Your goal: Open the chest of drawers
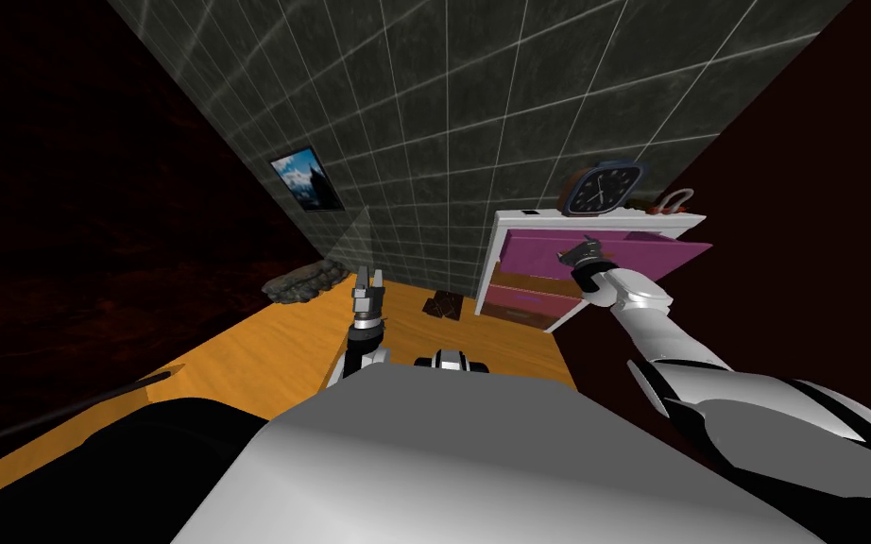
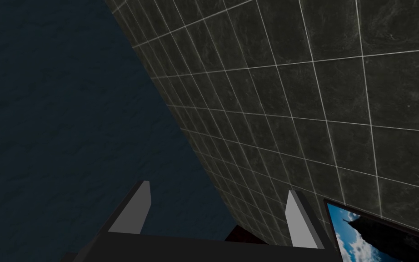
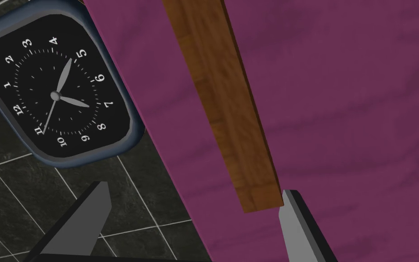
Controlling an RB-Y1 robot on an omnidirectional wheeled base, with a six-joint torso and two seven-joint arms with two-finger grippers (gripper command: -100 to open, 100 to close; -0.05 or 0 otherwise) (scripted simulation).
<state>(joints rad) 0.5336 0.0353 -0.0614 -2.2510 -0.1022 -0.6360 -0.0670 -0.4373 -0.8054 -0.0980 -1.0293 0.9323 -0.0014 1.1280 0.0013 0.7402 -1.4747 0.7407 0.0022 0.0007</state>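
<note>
Currently | chest of drawers (image 1: 519,283) far right against the tiled wall (image 1: 481,113) | top drawer (image 1: 537,253) stands out, contents hidden from me | right claw (image 1: 583,251) at its purple front, fingers apart, one tip just beside the wooden handle (image 3: 222,100) end | clock (image 3: 56,91) on top, numerals 1–12 | left claw (image 1: 367,280) apart above open orange floor (image 1: 264,349)

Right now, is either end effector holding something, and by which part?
Nothing is held. The right end effector is open at the purple drawer front, beside its wooden handle; the left end effector is open.
</note>
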